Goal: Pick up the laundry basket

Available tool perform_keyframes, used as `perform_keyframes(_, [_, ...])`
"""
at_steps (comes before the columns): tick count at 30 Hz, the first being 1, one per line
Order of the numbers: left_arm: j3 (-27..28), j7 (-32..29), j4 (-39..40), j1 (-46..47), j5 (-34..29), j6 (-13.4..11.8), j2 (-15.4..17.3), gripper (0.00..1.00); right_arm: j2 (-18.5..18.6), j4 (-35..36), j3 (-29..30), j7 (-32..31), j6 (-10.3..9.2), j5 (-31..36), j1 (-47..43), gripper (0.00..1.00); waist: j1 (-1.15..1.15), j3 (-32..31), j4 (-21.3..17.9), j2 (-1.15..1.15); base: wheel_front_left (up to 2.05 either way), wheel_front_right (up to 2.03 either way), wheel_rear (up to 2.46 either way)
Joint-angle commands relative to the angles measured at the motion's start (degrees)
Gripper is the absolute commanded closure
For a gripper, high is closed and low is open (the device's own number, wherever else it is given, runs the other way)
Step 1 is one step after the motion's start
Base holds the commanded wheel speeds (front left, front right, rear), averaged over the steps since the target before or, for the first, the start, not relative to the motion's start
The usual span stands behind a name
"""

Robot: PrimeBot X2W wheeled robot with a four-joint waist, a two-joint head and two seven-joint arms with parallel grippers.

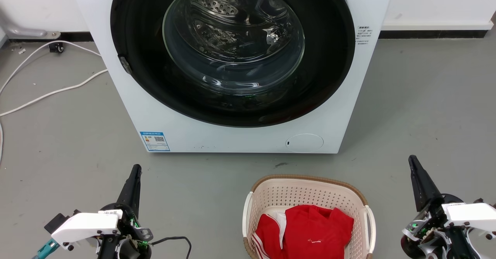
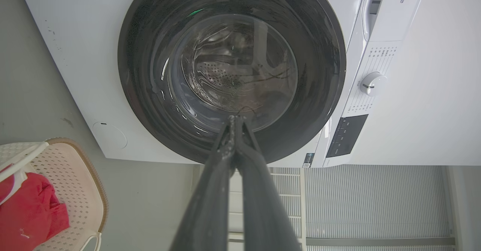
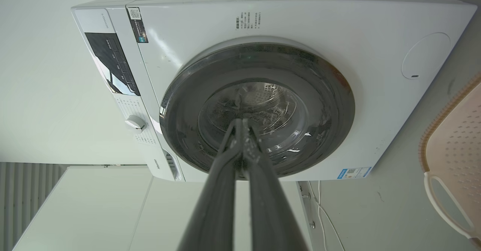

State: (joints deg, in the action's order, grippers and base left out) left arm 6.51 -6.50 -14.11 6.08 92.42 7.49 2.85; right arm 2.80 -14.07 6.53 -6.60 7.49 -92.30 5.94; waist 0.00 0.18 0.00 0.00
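- Head view: the cream-white perforated plastic laundry basket with a brown woven-look rim (image 1: 306, 178) sits on the grey concrete floor (image 1: 426, 96), just in front of the white front-loading washing machine (image 1: 232, 138). A red garment with white stripes (image 1: 310, 232) lies inside it. The left gripper (image 1: 136, 170) stands well off the basket's left side and the right gripper (image 1: 412, 162) nearer its right side. Neither touches the basket, and each gripper's dark fingers are pressed together on nothing
- Left wrist view: the left gripper (image 2: 236, 120), tips meeting, points at the machine's (image 2: 75, 55) round glass door, with the basket (image 2: 75, 183) at the lower left corner, well apart from the fingers
- Right wrist view: the right gripper (image 3: 242, 123), fingers closed together, aims at the door of the machine (image 3: 300, 25) — the basket's wall and white handle (image 3: 454, 142) show at the right edge, clear of the fingers
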Motion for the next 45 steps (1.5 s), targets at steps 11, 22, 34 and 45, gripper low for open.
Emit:
perform_keyframes(11, [0.1, -0.24, 0.03, 0.34, 0.0, 0.16, 0.05, 1.0, 0.16, -0.03, -0.06, -0.06, 0.0, -0.23, 0.62, 1.0, 0.0, 0.0, 0.0, 0.0, 0.0, 0.0, 0.0])
perform_keyframes(22, [0.1, -0.24, 0.03, 0.34, 0.0, 0.16, 0.05, 1.0, 0.16, -0.03, -0.05, -0.05, 0.0, -0.23, 0.62, 1.0, 0.0, 0.0, 0.0, 0.0, 0.0, 0.0, 0.0])
perform_keyframes(34, [0.21, 1.98, 0.26, -1.13, -2.35, -0.01, -0.09, 0.0, -0.1, -0.5, 0.03, 1.89, 0.0, 2.55, -1.36, 0.0, 0.0, 0.05, 0.0, 0.0, 0.0, 0.0, 0.0])
perform_keyframes(45, [-0.05, 4.95, 4.05, -1.73, -16.22, -1.86, -0.06, 0.0, -0.06, 4.45, -0.64, 4.89, 0.0, 20.35, -2.53, 0.0, 0.0, 0.13, 0.02, 0.0, 0.0, 0.0, 0.0])
